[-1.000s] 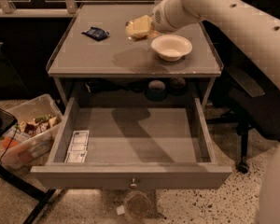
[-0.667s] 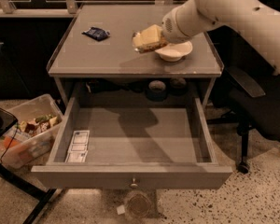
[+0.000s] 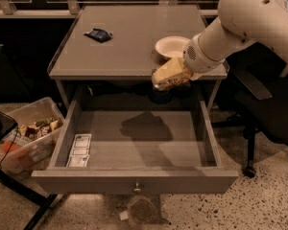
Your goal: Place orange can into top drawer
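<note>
You have the orange can (image 3: 164,77) in the claw (image 3: 176,72) right now. The claw is shut around the can and holds it up in the air, but the can hides most of the fingers. The can lies on its side, a bit tilted. Its long way runs left to right, and the left end hangs lower. It sits just in front of the front edge of the table (image 3: 129,56), near the right side. The top drawer (image 3: 86,181) is pulled wide open under it. So the thing that matters most is this: the drawer floor is straight down from the can and a little toward the knob (image 3: 138,189). I think you only need to go down and come forward a bit before you let go. The can's shadow (image 3: 146,127) falls on the bare middle of the drawer floor. The little white packs (image 3: 79,150) lie far off in the left front corner, so they should not get in your way. The bowl (image 3: 172,46) and the blue packet (image 3: 98,34) sit on the table top.
</note>
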`<state>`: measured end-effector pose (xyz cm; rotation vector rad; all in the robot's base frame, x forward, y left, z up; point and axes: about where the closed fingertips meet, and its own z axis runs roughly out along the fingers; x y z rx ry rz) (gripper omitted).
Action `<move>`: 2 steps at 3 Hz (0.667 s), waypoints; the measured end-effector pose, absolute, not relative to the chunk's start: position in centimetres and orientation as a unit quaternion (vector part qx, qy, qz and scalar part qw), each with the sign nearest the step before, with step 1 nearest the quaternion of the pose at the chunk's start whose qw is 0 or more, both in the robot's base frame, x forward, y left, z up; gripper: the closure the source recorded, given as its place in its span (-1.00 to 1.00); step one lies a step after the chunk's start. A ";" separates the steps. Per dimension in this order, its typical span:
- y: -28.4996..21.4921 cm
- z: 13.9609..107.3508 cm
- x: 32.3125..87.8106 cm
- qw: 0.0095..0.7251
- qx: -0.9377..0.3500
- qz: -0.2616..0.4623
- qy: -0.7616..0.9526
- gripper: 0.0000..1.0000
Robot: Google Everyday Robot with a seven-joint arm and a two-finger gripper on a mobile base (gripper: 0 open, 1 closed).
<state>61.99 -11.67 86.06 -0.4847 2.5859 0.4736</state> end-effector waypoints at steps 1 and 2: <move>-14.0 86.4 57.8 0.214 -0.176 0.141 0.950 1.00; -15.5 85.1 55.5 0.167 -0.177 0.120 0.962 1.00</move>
